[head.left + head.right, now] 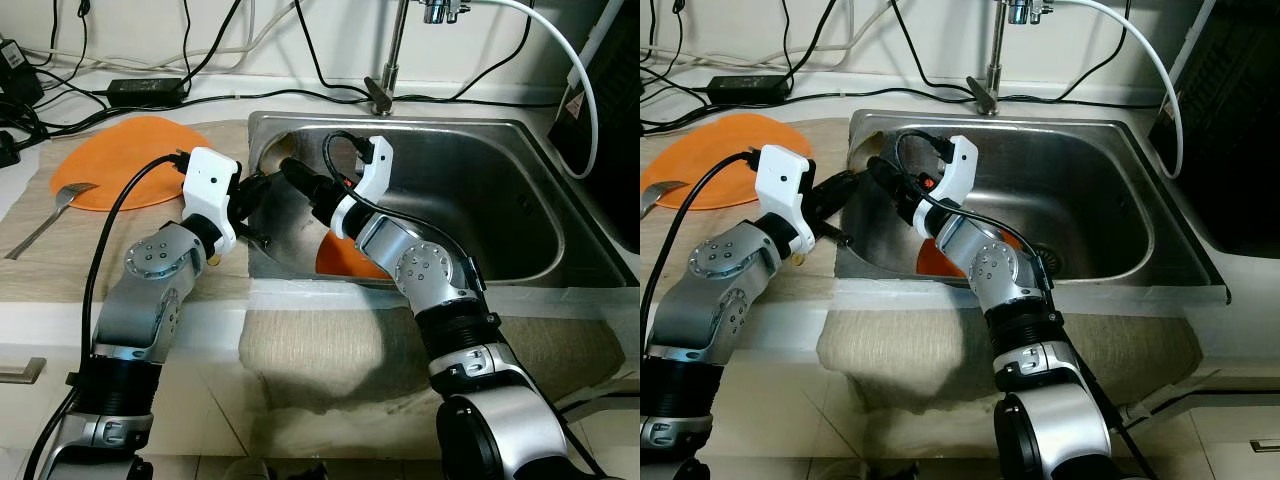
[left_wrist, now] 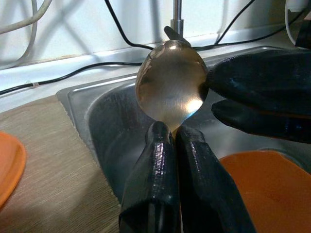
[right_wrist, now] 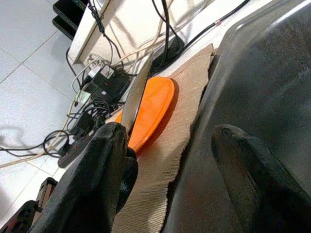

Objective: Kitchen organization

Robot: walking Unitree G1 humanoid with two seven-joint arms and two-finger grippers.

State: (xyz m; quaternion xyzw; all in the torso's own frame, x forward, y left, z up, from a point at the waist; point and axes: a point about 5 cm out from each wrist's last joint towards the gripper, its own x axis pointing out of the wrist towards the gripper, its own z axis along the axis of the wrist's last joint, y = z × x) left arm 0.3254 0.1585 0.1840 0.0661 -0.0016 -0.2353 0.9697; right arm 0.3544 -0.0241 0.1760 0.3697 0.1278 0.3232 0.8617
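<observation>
Your left gripper [image 2: 167,141] pinches the spoon [image 2: 170,80] over the sink [image 1: 520,200], right gripper [image 3: 170,160] spread at its bowl: handover done, fork [image 1: 60,205] untouched.

Head eyes look down on the sink [image 1: 520,200]; both wrist cameras sit close over its left rim.

A silver-gold spoon [image 2: 171,92] is showing between black fingers [image 2: 155,179], with orange plates [image 1: 128,160] lying on a beige woven-pattern counter [image 1: 70,255] and in the grey steel sink [image 1: 480,190].
</observation>
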